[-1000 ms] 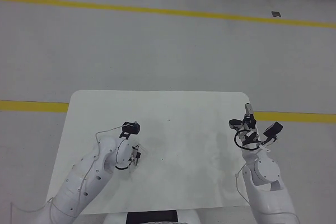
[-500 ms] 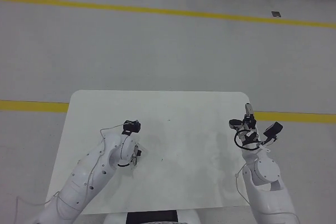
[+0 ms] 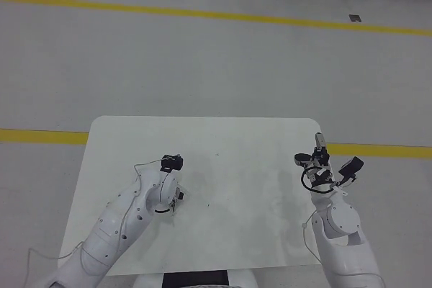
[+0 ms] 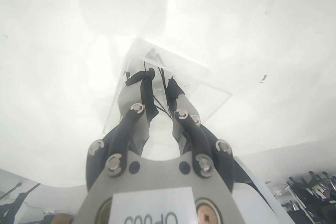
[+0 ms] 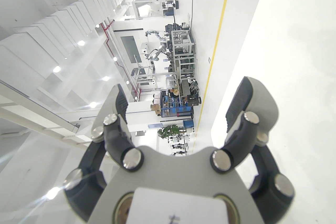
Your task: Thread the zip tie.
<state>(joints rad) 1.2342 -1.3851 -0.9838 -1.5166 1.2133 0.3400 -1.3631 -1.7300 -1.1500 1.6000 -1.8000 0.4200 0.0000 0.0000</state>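
The fingers (image 4: pixel 147 93) of the left gripper (image 4: pixel 159 77) stand drawn close, with only a narrow slot between them, down inside a clear box (image 4: pixel 202 89) on the table (image 3: pixel 237 144). In the last second that arm has swung its elbow in and nudged the wrist slightly toward the table's middle. I judge this as settling a grasp, with threading not yet begun, since the right gripper (image 5: pixel 182 86) has kept still at the table's right edge, spread wide and empty. The zip tie (image 4: pixel 164 93) shows as thin black strands running through the slot, seemingly pinched, though glare makes the hold uncertain.
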